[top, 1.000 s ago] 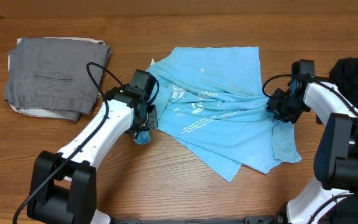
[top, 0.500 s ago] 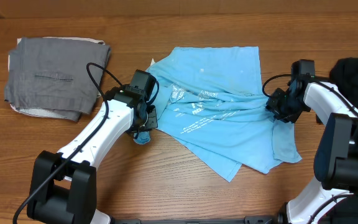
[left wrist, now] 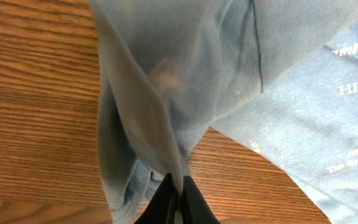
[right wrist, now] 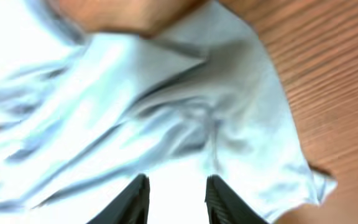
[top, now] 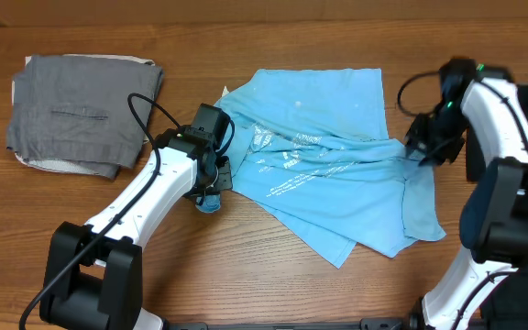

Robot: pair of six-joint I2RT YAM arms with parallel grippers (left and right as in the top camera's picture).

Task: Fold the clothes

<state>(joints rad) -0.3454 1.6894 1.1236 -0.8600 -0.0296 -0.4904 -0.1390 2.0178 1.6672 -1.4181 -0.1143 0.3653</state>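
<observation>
The clothes, a light blue T-shirt [top: 328, 119] with small white text facing up, lie crumpled and partly doubled over at the table's middle. My left gripper [top: 211, 188] is at the shirt's left edge. In the left wrist view its jaws [left wrist: 176, 180] are shut on a pinched fold of the blue cloth [left wrist: 166, 74], which rises away from them. My right gripper [top: 426, 147] hovers over the shirt's right edge. In the right wrist view its fingers [right wrist: 177, 179] stand apart, with the pale cloth [right wrist: 135, 112] spread below them and nothing pinched.
A folded grey garment [top: 81, 115] lies on a white one at the far left. A dark bundle [top: 521, 96] sits at the right edge behind the right arm. Bare wooden table [top: 273, 284] runs along the front.
The right arm has swung up and back from the shirt's right edge. The shirt has stayed where it was. The left arm has not moved and keeps its pinch on the cloth.
</observation>
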